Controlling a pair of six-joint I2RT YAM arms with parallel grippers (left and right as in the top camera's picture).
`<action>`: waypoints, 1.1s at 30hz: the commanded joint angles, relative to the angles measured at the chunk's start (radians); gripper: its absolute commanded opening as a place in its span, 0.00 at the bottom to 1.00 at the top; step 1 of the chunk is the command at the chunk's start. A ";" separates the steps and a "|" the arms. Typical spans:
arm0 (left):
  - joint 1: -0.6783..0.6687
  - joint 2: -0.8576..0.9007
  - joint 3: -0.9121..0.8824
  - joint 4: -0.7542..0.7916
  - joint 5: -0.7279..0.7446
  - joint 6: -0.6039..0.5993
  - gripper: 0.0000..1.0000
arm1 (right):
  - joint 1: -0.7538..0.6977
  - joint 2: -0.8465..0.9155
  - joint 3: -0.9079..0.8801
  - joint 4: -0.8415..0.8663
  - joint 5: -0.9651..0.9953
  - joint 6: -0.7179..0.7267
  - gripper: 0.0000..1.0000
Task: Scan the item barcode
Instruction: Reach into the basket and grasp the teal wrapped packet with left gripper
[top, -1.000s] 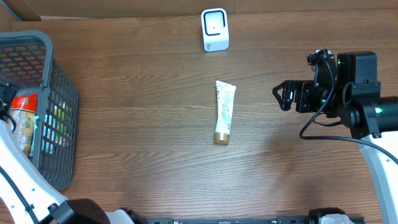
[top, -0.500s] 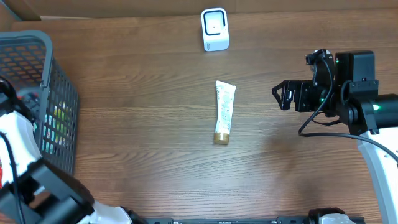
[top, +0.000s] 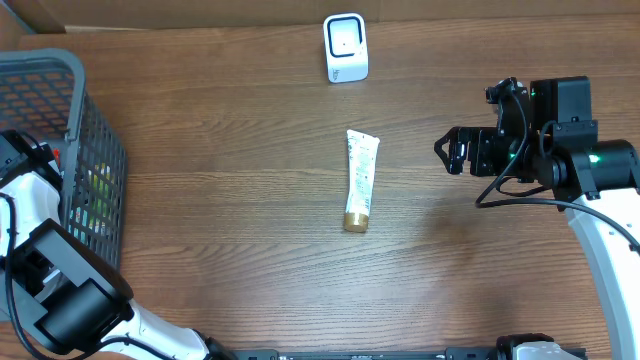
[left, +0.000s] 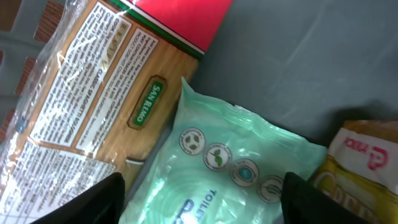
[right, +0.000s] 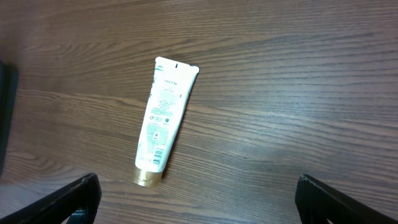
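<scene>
On the brown wooden table, a white tube with a gold cap lies flat near the middle, with its cap toward the robot and its printed side up. It is well apart from the grey basket at the left edge and the small white scanner at the far edge.

The overhead view shows the left arm reaching into the basket but hides what is under it. The left wrist view shows a clear pasta packet, a green packet and a yellow packet, with the left gripper spread apart over the green one and gripping nothing. The right wrist view shows small dark print near the tube's cap, possibly a barcode. The right gripper hovers to the right of the tube, spread wide and empty.

A second ago the left arm sat lower and a red-topped packet showed in the basket. The arm now covers it. The tube has not moved.
</scene>
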 joint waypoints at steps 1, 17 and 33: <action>0.013 0.060 -0.013 -0.013 -0.021 0.056 0.73 | 0.004 -0.002 0.023 0.003 -0.002 -0.005 1.00; 0.010 0.172 -0.013 -0.097 -0.009 0.020 0.54 | 0.004 -0.002 0.022 0.006 -0.002 -0.005 1.00; -0.026 0.053 0.277 -0.303 -0.013 -0.105 0.04 | 0.004 -0.002 0.023 0.016 -0.002 -0.005 1.00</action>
